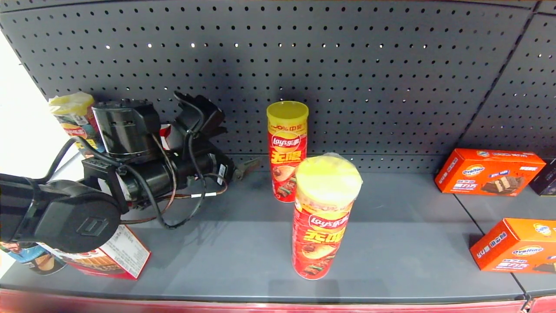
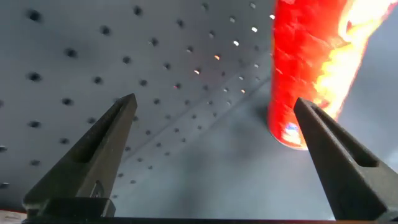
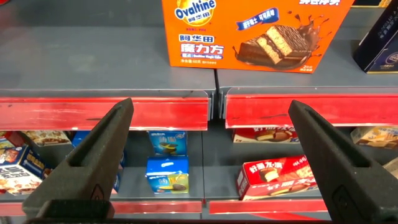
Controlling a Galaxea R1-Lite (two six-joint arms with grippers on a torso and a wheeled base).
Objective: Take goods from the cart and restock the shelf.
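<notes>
Two red chip cans with yellow lids stand upright on the grey shelf [image 1: 226, 248]. One can [image 1: 287, 152] is at the back near the pegboard and the other [image 1: 325, 217] is closer to the front edge. My left gripper [image 1: 232, 145] lies low over the shelf to the left of the back can, open and holding nothing. In the left wrist view that gripper [image 2: 214, 102] faces the pegboard, with the back can [image 2: 311, 68] just beyond one fingertip. My right gripper [image 3: 210, 104] is open and empty in front of the shelf's red edge [image 3: 106, 112].
Left of the arm stand another yellow-lidded can [image 1: 71, 113], a white-and-red box [image 1: 119, 256] and a can [image 1: 26, 257]. Orange boxes [image 1: 488, 171] [image 1: 514, 245] and a dark box [image 1: 545, 178] fill the right. An orange box [image 3: 252, 34] sits above lower shelves of goods.
</notes>
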